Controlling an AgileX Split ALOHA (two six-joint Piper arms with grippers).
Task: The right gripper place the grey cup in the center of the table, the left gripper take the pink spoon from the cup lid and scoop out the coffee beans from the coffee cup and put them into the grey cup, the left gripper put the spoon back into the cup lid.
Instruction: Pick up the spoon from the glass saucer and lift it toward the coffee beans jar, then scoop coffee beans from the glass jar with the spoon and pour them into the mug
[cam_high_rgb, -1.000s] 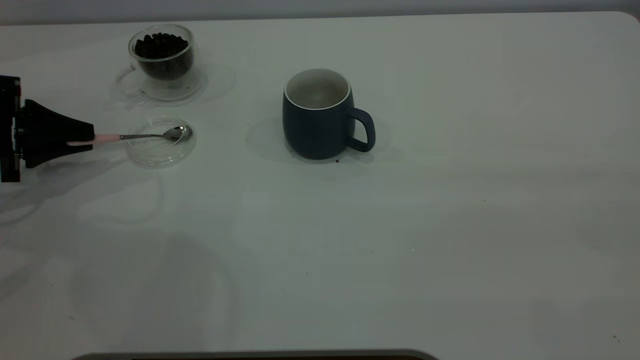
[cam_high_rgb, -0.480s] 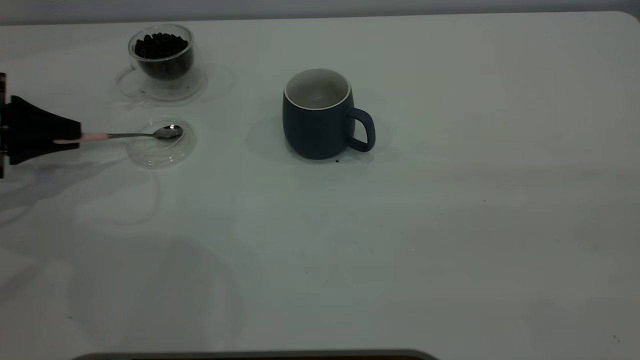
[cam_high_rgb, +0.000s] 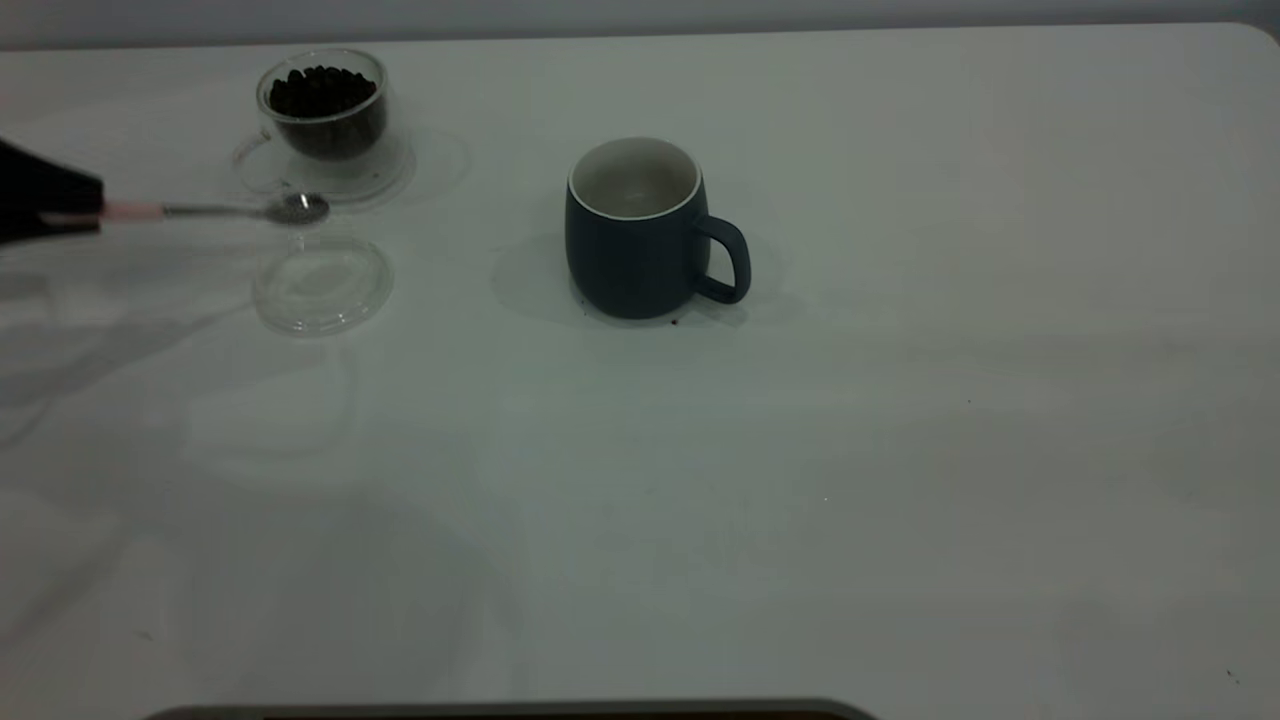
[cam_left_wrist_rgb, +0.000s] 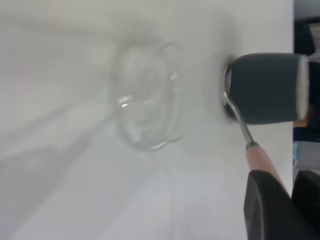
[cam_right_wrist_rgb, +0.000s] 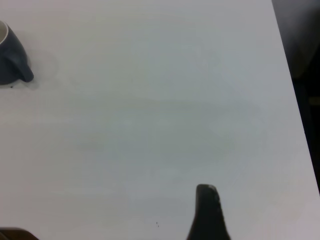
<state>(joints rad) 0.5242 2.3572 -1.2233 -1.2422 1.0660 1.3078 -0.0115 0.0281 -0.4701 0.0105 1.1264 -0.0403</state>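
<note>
While the left gripper (cam_high_rgb: 85, 212) clasps the pink spoon (cam_high_rgb: 215, 210), the wrist view and the exterior view show both fingertips (cam_left_wrist_rgb: 267, 205)

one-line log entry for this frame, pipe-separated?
phase: spoon lifted | left tool: shut on pink spoon, above table beside cup lid | grey cup: centre | coffee cup: full

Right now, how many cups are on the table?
2. The grey cup stands near the middle; the coffee cup, full of beans, sits at the far left corner.
</note>
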